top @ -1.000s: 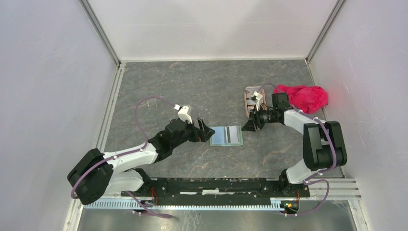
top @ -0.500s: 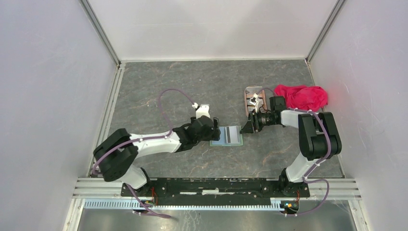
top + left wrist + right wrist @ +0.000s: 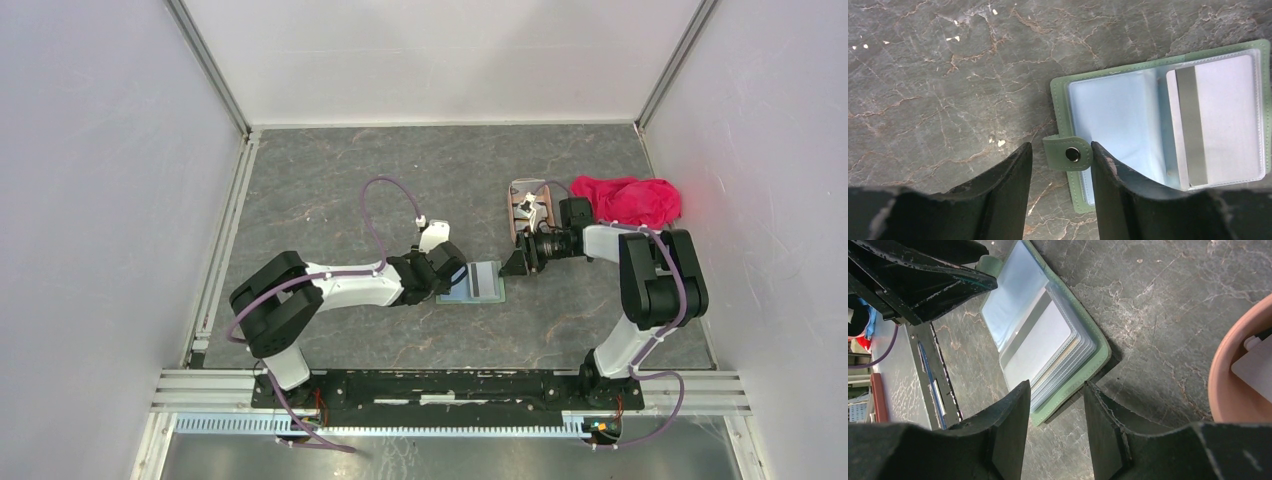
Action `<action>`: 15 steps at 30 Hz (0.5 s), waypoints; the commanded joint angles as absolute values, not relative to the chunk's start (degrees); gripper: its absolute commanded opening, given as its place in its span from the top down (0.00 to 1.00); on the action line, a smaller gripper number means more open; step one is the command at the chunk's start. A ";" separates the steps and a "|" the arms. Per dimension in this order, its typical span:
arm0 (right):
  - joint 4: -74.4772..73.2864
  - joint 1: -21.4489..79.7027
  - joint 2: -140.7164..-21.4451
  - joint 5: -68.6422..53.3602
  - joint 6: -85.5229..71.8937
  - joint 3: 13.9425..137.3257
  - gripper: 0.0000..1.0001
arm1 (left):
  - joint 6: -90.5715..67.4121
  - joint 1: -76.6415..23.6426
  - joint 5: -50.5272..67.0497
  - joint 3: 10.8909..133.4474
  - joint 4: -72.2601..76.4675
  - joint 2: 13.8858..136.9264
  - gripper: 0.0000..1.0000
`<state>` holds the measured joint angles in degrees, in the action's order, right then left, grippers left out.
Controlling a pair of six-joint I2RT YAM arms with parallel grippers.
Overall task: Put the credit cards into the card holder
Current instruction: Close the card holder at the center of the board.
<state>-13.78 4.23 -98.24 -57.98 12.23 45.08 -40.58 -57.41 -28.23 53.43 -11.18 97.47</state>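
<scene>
On the grey table (image 3: 400,180) we saw the card holder (image 3: 462,291) lying open between the arms, a striped whitish card (image 3: 1220,125) in its pocket. Only the right wrist view showed its stacked sleeves (image 3: 1075,360), with the right gripper (image 3: 1055,384) spread at its edge, pinching nothing. Both wrist views showed the snap tab (image 3: 1068,153), with the left gripper (image 3: 1060,147) parted astride it, unclenched.

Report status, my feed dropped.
Left pincer open astride snap tab of card holder. Right pincer open over its other edge. Holder open, striped card inside. Nothing blocking.
</scene>
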 commanded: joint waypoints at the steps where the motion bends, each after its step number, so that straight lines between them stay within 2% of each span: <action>1: -14.19 4.18 -98.74 -58.19 13.36 46.94 0.50 | -42.13 -57.73 -30.88 55.17 -12.88 96.19 0.49; 7: -14.31 4.13 -98.69 -57.35 13.36 47.02 0.50 | -42.53 -57.74 -30.11 53.80 -11.39 94.64 0.55; 15: -14.46 4.13 -98.70 -56.89 13.34 47.02 0.50 | -43.15 -57.66 -30.01 52.68 -10.38 93.43 0.80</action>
